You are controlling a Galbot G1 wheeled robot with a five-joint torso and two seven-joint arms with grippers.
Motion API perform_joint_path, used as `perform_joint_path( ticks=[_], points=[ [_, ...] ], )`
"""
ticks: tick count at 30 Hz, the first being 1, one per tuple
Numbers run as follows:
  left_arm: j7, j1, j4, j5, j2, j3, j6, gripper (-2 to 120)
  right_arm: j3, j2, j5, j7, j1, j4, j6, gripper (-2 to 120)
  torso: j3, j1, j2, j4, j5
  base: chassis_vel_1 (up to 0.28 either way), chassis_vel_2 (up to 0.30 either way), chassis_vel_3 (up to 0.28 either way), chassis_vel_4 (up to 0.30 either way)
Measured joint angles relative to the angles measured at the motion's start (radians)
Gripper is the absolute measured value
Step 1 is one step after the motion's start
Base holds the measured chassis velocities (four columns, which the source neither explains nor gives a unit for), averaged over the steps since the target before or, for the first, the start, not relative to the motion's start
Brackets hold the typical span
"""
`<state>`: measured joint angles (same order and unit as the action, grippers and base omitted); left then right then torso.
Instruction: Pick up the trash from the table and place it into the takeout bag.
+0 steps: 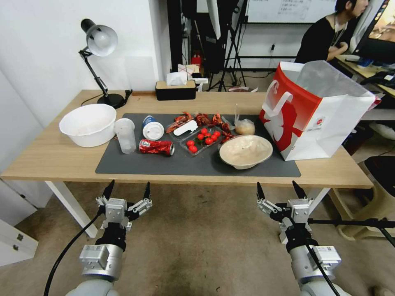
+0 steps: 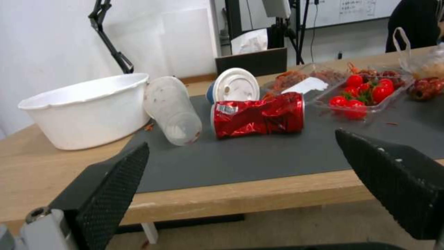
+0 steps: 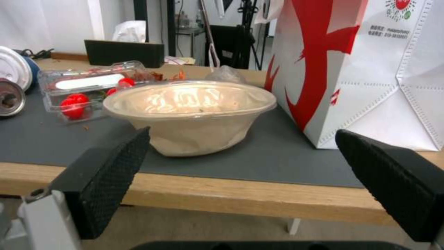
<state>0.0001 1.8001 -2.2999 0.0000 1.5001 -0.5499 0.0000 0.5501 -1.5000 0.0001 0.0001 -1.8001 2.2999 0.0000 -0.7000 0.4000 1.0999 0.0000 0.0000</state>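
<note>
The long light-wood surface [image 1: 49,158] carries a dark grey mat [image 1: 164,164], and nothing has gone into the bag yet, by the look of it. The takeout bag [image 1: 325,123] stands upright at the mat's right end, mouth open; it looks light and thin-walled, so a careless drop against its rim could tip or fold it. A white tub [image 1: 88,123] sits off the mat's left edge. The beige paper bowl [image 1: 245,151] rests just beside the bag, straight ahead of the right tool; it seems lined with plastic film, light and easily dented, so its rim is the likely place to pinch. The clear plastic cup [image 1: 124,135] lies on its side by the tub, thin and probably slippery, best taken around the wall with little force. The crushed red can [image 1: 156,146] lies on its side near it; it is stiff and creased, and should grip well across the flattened body. The blue-white cup [image 1: 152,128] lies tilted behind the can. The knotted clear plastic bag [image 1: 242,125] sits behind the bowl, soft and shapeless; the knot is the natural hold. Both arms hover below the near edge: the left tool [image 1: 127,191] and right tool [image 1: 281,191] each have their fingers spread wide, holding nothing.
</note>
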Motion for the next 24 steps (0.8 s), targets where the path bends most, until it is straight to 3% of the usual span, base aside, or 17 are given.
perform_joint_path(
  ticks=[9,10,11,13,14,15,16,18,24],
  points=[
    [0.000,-0.005,0.000,0.000,0.002,0.001,0.009,100,0.000,0.002,0.011,0.003,0.012,0.000,-0.017,100,0.000,0.000,0.000,-0.0003,-0.0001,0.000,0.000,0.000,0.000],
    [-0.001,-0.026,0.000,-0.002,0.008,0.009,0.046,100,0.004,0.013,0.052,0.020,0.066,0.000,-0.083,100,0.000,0.000,0.000,0.0003,0.0000,0.000,0.000,0.000,0.000],
    [-0.003,-0.066,-0.003,-0.005,0.022,0.023,0.107,100,0.005,0.015,0.052,0.021,0.109,0.000,-0.084,100,0.000,0.000,0.000,0.0006,0.0000,0.000,0.000,0.000,0.000],
    [-0.002,-0.076,-0.003,-0.005,0.021,0.021,0.088,100,0.003,0.011,0.041,0.017,0.112,0.001,-0.062,100,0.000,0.001,0.000,0.0001,-0.0007,0.000,0.000,0.000,0.000],
    [-0.002,-0.080,-0.002,-0.005,0.019,0.018,0.080,100,0.004,0.016,0.064,0.025,0.132,0.000,-0.097,100,0.000,0.001,0.000,0.0001,0.0003,0.000,0.000,0.000,0.000],
    [-0.004,-0.109,-0.002,-0.007,0.030,0.028,0.129,100,0.005,0.026,0.105,0.041,0.173,0.000,-0.159,100,0.000,0.000,0.000,0.0000,-0.0001,0.000,0.000,0.000,0.000],
    [-0.004,-0.109,-0.002,-0.007,0.030,0.028,0.129,100,0.005,0.026,0.105,0.041,0.173,0.000,-0.159,100,0.000,0.000,0.000,0.0000,-0.0001,0.000,0.000,0.000,0.000],
    [-0.010,-0.171,-0.006,-0.014,0.055,0.057,0.236,100,0.010,0.046,0.183,0.074,0.246,-0.004,-0.258,100,0.000,0.000,0.000,-0.0004,0.0002,0.000,0.000,0.000,0.000],
    [-0.012,-0.168,-0.003,-0.015,0.059,0.058,0.225,100,0.005,0.057,0.210,0.090,0.263,-0.018,-0.260,100,0.000,0.000,0.000,0.0000,-0.0001,0.000,0.000,0.000,0.000]
  ],
)
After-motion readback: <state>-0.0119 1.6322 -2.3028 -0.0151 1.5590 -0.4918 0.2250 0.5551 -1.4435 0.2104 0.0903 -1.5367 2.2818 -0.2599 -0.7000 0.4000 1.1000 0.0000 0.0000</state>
